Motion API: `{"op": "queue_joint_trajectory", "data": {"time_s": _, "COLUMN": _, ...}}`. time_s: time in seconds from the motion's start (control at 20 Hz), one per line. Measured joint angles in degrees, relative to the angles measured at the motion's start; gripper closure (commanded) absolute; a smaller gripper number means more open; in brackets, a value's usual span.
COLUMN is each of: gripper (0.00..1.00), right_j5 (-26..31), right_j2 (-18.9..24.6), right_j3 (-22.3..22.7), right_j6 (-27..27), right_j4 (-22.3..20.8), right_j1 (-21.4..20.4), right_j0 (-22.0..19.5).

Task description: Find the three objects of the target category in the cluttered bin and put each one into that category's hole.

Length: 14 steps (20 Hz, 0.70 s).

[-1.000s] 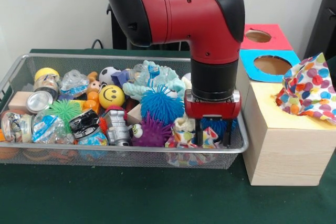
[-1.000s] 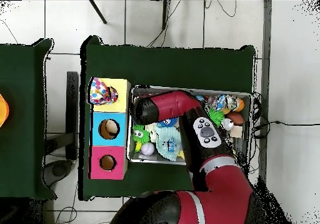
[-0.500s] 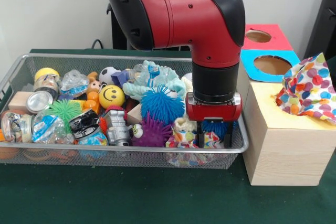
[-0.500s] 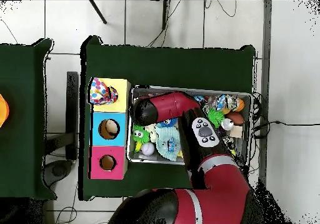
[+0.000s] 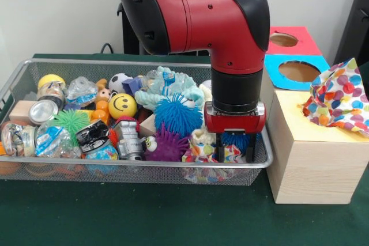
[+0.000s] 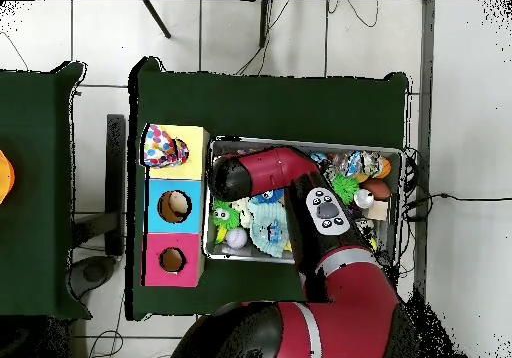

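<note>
- Polka-dot cloth (image 5: 203, 151), crumpled, lies in the wire bin (image 5: 138, 171) at the corner nearest the wooden box (image 5: 314, 162).
- The Sawyer gripper (image 5: 235, 155) hangs directly above it, its 2 black fingers (image 5: 221, 151) spread apart, tips down among the folds beside a blue spiky ball (image 5: 178, 114).
- A 2nd polka-dot cloth (image 5: 339, 97) sits bunched on the yellow surround (image 6: 190, 138), covering the hole.

We've got a bench (image 5: 115, 217) with a dark green cover. Sitting right on it: the wire bin (image 5: 138, 168) full of toys, and just beside it a wooden box (image 5: 314, 168) with coloured tops.
</note>
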Motion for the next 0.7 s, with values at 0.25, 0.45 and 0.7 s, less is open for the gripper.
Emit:
{"op": "queue_joint_trajectory", "data": {"time_s": 0.25, "gripper": 0.0, "right_j5": 0.0, "right_j2": -0.01, "right_j3": 0.01, "right_j6": 0.0, "right_j4": 0.0, "right_j1": -0.06, "right_j0": 0.0}}
{"op": "queue_joint_trajectory", "data": {"time_s": 0.45, "gripper": 0.0, "right_j5": 0.0, "right_j2": -0.16, "right_j3": 0.0, "right_j6": 0.0, "right_j4": 0.0, "right_j1": -0.07, "right_j0": 0.14}}
{"op": "queue_joint_trajectory", "data": {"time_s": 0.7, "gripper": 1.0, "right_j5": 0.01, "right_j2": -0.61, "right_j3": 0.01, "right_j6": 0.0, "right_j4": -0.01, "right_j1": -0.1, "right_j0": 0.33}}
